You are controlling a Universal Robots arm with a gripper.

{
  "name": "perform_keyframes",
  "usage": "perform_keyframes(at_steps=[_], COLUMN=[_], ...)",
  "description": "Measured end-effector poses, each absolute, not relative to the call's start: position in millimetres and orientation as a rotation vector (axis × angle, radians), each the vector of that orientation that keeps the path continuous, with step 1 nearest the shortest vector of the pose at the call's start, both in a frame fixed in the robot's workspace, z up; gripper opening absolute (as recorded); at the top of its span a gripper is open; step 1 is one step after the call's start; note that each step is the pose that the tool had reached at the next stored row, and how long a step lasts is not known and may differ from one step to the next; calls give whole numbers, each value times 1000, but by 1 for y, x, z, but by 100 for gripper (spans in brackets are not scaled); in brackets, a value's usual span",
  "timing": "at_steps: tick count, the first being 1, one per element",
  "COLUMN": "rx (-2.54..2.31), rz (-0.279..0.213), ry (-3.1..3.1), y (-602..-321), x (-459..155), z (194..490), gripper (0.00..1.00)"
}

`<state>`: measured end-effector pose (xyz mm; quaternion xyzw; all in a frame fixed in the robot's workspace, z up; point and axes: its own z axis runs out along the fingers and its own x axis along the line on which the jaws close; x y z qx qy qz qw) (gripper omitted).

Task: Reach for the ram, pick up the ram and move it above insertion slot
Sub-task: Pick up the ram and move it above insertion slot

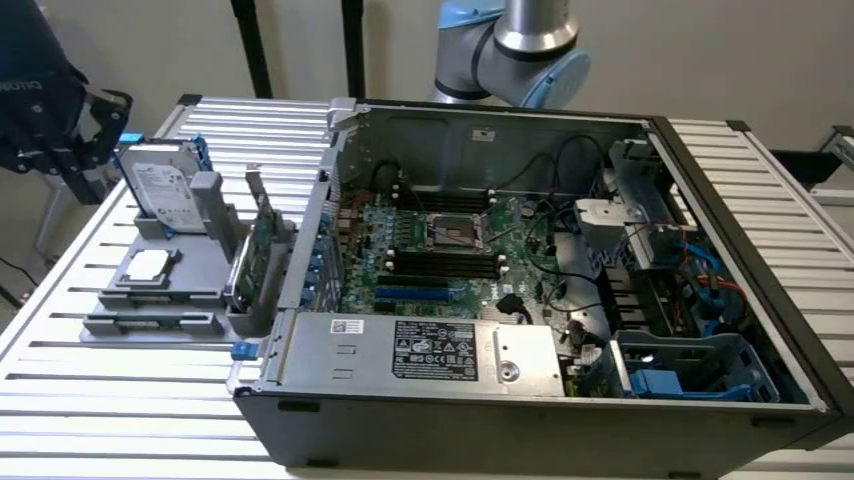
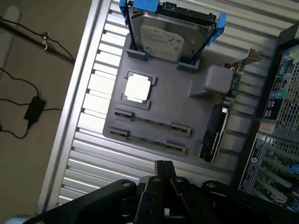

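black gripper (image 2: 163,169) hangs nearest the lens, jaws clenched on nothing, above the near edge of a grey tray (image 2: 180,105). ram (image 2: 152,122) lies in a slot of that tray, a second stick (image 2: 147,140) just beside it, both apart from the gripper. from the exterior view's left: hard drive (image 1: 160,190), green card (image 1: 260,250), then the open computer case (image 1: 441,135) with dark insertion slots (image 1: 441,262) on its board.

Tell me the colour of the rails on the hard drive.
Blue rails on the silver hard drive; clearest in the wrist view.
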<state>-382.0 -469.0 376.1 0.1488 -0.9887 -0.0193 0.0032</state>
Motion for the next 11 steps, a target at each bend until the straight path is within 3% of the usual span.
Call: perform_keyframes(at_steps=[11], rx=[773], rz=[-59], ry=[-3034], y=[-469], x=[-382], z=[376], gripper=[11])
